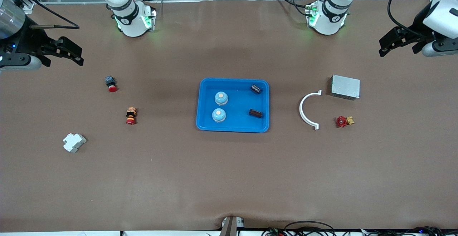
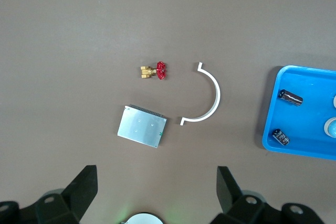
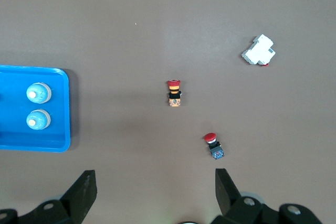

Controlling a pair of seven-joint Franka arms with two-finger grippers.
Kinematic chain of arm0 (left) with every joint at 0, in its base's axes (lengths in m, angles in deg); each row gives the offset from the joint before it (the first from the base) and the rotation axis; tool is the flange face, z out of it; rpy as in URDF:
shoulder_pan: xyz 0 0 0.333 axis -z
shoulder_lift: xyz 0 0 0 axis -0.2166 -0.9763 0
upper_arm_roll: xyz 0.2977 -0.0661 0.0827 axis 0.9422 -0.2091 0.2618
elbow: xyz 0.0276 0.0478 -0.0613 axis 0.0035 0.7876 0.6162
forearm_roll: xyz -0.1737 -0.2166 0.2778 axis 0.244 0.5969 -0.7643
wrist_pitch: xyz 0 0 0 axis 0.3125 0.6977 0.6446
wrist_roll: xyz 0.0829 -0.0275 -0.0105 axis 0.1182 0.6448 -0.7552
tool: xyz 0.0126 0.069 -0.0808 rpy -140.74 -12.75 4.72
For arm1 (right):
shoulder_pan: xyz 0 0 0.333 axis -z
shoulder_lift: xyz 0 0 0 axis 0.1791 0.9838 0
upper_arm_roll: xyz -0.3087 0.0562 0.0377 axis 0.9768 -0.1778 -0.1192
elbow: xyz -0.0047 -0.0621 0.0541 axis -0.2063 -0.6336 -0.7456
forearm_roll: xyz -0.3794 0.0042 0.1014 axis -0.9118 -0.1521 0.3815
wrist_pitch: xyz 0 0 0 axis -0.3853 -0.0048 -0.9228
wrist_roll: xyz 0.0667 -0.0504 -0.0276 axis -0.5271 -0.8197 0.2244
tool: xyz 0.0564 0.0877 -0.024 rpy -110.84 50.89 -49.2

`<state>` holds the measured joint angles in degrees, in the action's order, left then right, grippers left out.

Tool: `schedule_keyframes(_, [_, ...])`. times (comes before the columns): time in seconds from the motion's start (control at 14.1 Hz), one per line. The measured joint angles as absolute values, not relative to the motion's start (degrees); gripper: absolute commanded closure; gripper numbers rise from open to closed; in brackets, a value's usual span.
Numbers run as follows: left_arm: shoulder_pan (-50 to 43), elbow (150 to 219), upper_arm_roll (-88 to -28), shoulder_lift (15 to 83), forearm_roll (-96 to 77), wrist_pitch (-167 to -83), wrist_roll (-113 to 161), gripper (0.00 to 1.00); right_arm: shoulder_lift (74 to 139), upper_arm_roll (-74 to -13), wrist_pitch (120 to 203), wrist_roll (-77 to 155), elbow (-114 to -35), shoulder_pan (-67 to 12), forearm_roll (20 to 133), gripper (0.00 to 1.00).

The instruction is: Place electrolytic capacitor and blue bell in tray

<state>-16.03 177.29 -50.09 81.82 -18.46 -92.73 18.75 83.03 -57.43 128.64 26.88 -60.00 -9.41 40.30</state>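
The blue tray (image 1: 232, 130) lies mid-table. In it stand two blue bells (image 1: 221, 98) (image 1: 218, 115) side by side toward the right arm's end. Two dark electrolytic capacitors (image 1: 256, 89) (image 1: 256, 113) lie in it toward the left arm's end. My left gripper (image 1: 399, 48) hangs open and empty over the table's left-arm end; its wrist view shows the tray (image 2: 307, 129) and both capacitors (image 2: 291, 97) (image 2: 281, 137). My right gripper (image 1: 64, 62) hangs open and empty over the right-arm end; its wrist view shows the tray (image 3: 60, 129) and bells (image 3: 39, 93) (image 3: 38, 120).
Toward the left arm's end lie a grey metal box (image 1: 345, 87), a white curved clip (image 1: 307, 110) and a red-handled brass valve (image 1: 344, 121). Toward the right arm's end lie two red push buttons (image 1: 111, 84) (image 1: 131, 116) and a white plastic block (image 1: 74, 142).
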Motion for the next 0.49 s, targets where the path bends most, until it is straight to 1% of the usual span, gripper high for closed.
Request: schedule_keyframes(0.49, [-16.0, 177.3, -50.3, 81.6, -18.5, -92.7, 18.8, 0.0, 83.8, -57.4, 130.5, 26.9, -60.9, -9.4, 40.3, 0.0])
